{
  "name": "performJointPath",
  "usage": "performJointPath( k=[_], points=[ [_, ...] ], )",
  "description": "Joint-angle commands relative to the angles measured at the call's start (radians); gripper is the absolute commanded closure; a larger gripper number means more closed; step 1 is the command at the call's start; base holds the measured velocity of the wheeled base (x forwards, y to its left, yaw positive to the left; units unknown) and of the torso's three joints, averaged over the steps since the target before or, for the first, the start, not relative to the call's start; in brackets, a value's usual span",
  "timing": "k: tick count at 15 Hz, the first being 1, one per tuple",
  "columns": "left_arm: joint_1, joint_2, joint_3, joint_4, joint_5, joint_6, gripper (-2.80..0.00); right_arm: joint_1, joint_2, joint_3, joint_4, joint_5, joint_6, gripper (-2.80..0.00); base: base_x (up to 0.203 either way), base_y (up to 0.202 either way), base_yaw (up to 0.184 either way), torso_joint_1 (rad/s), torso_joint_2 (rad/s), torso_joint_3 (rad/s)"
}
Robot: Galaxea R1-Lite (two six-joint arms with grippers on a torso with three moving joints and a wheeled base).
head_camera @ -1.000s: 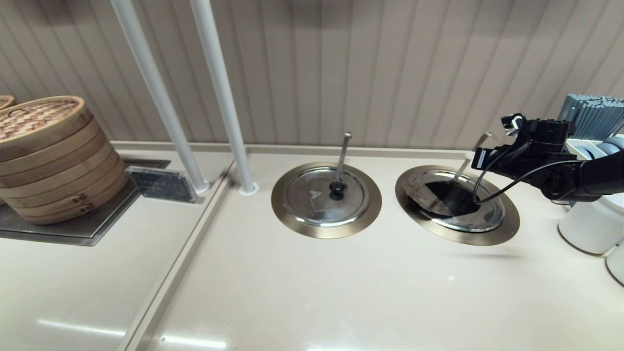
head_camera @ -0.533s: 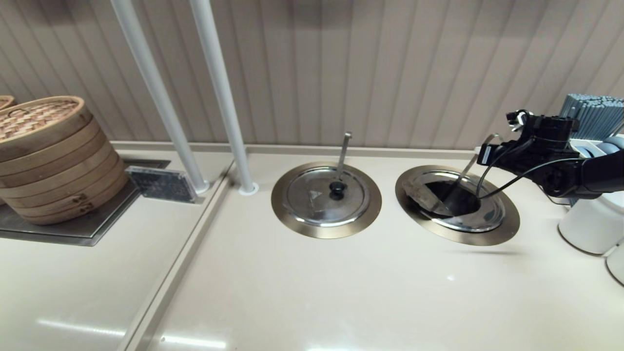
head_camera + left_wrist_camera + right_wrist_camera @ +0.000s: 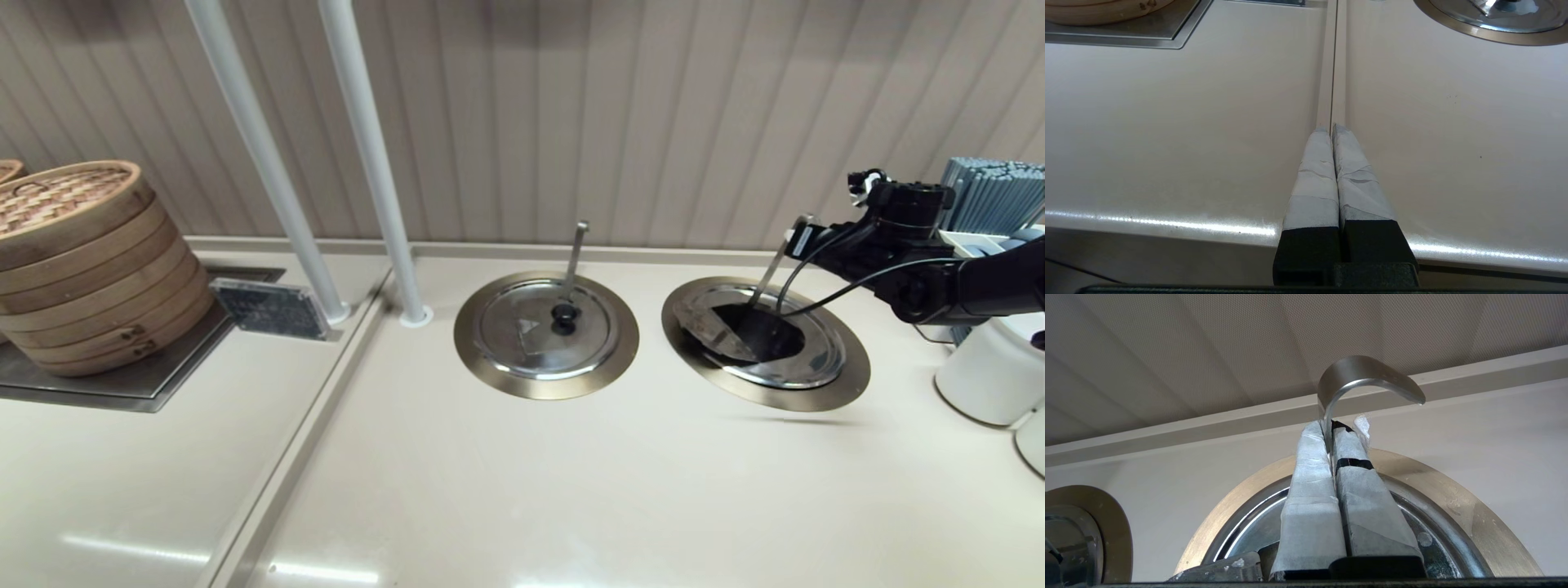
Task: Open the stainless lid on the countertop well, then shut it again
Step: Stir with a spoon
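The stainless lid (image 3: 808,359) sits in the right countertop well, inside its brass-coloured ring (image 3: 849,384). Its wedge-shaped panel (image 3: 709,327) is folded back to the left, baring a dark opening (image 3: 763,335). The steel ladle handle (image 3: 771,269) rises out of that opening. My right gripper (image 3: 796,241) is shut on the handle near its top. In the right wrist view the fingers (image 3: 1310,477) pinch the handle just below its hooked end (image 3: 1367,375), above the ring (image 3: 1486,522). My left gripper (image 3: 1331,128) is shut and empty, low over the counter seam.
A twin lid (image 3: 531,331) with a black knob and a nearly upright ladle handle (image 3: 575,253) lies to the left. Bamboo steamers (image 3: 82,261) stand far left, two white poles (image 3: 371,163) behind. White containers (image 3: 988,376) and a grey rack (image 3: 992,192) crowd the right edge.
My right gripper has risen a little and shifted left with the ladle handle, which now stands steeper. The panel stays folded open. The left arm is still.
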Motion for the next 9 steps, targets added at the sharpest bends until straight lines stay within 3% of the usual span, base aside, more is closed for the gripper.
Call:
performJointPath(
  k=[1,9],
  points=[
    [0.0,0.0,0.0,0.001,0.0,0.0,0.0,0.008,-0.015,0.01,-0.003,0.004,0.001,0.0,0.0,0.0,0.0,0.0,0.0,0.0],
    [0.0,0.0,0.0,0.001,0.0,0.0,0.0,0.005,-0.016,0.009,0.002,-0.006,-0.006,0.0,0.0,0.0,0.0,0.0,0.0,0.0]
  ],
)
